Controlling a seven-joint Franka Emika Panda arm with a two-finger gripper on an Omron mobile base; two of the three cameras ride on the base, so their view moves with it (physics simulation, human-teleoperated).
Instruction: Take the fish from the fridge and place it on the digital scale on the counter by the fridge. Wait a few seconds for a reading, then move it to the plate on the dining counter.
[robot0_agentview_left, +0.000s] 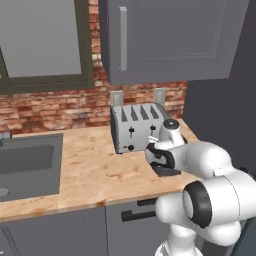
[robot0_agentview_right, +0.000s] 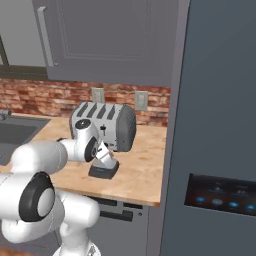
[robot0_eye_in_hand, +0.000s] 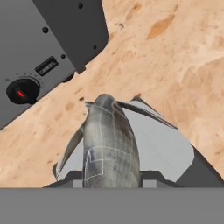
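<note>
The gripper (robot0_agentview_right: 106, 156) has its jaws clamped tight on the fish (robot0_eye_in_hand: 109, 142), holding it right over the digital scale (robot0_agentview_right: 103, 170). That scale sits on the counter (robot0_agentview_left: 90, 170) just in front of the toaster (robot0_agentview_left: 137, 127), with the fridge (robot0_agentview_right: 220, 125) off to the toaster's right.

Counter layout by the fridge

Toaster (robot0_agentview_left: 137, 127) sits at back of counter (robot0_agentview_left: 90, 170), by the wall; digital scale (robot0_agentview_right: 104, 171) lies just in front, at its 5 o'clock in left base view. Sink (robot0_agentview_left: 27, 165) is well apart at toaster's 9 o'clock. Fridge (robot0_agentview_right: 220, 125) stands at the counter's 3 o'clock end. Fish (robot0_eye_in_hand: 109, 140) is over the scale, in the gripper (robot0_agentview_right: 106, 156).
</note>
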